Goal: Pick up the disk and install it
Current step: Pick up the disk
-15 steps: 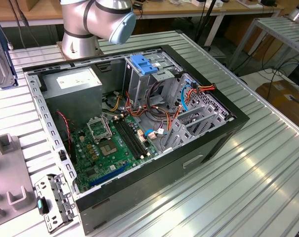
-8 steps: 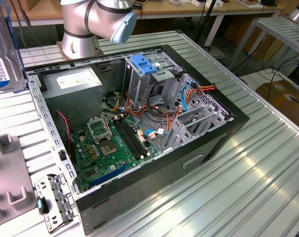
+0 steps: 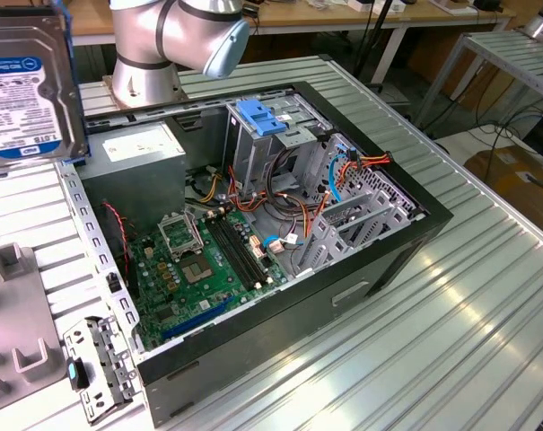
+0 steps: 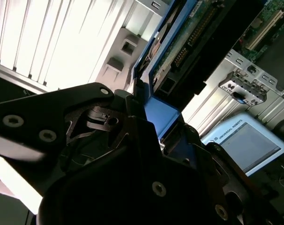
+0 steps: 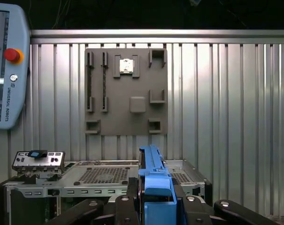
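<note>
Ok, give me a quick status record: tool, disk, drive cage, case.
tool: shut on the disk by its blue end tab, as seen in both wrist views
disk: held in the air at the exterior view's left, label side showing, not yet installed
drive cage: upright inside the case, light blue latch on top
case: open, lying on the ribbed metal table
motherboard: exposed, cables beside it
</note>
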`<state>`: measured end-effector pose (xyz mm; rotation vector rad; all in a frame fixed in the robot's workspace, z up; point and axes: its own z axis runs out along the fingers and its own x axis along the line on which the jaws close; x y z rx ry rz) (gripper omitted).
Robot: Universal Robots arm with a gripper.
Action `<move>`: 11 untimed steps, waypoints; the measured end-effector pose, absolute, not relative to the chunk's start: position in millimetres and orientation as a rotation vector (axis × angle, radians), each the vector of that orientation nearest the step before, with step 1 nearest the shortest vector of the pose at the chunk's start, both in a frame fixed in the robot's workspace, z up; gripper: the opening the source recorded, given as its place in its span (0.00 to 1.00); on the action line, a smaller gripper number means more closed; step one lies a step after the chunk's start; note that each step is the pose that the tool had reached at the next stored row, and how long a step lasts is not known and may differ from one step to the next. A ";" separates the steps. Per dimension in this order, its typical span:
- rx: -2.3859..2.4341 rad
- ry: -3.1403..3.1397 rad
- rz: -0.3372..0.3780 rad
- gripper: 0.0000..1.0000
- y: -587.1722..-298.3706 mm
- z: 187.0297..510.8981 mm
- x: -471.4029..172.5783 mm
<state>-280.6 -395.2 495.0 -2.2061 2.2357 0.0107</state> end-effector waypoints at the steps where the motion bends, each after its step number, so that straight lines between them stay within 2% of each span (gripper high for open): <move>1: -2.206 2.236 0.011 0.37 -395.4 494.9 -276.1; 11: -2.206 2.236 0.011 0.37 -396.7 494.2 -221.0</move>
